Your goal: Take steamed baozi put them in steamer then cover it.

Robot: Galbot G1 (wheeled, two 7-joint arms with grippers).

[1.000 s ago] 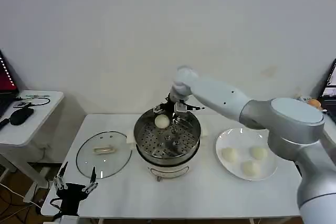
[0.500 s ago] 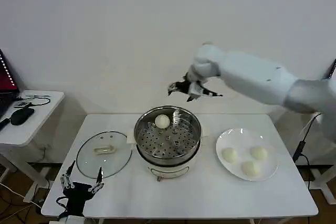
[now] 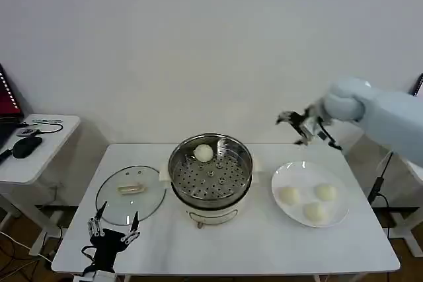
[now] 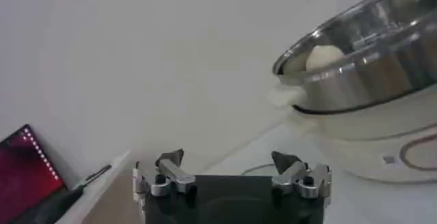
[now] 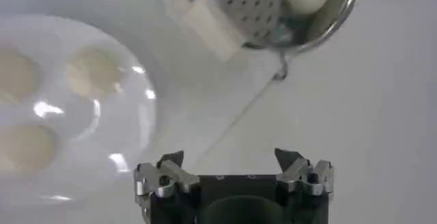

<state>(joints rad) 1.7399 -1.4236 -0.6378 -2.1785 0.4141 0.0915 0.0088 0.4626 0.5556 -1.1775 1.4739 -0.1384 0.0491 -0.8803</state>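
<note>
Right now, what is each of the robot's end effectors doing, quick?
Left end effector: open, empty, low by the table's front edge.
Right end effector: open, empty, above the plate.

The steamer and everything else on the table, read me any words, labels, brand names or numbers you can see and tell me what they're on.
No text can be read.
The steamer has a small mark on its white base, too small to read.
The cover, the plate and the baozi carry no markings.
</note>
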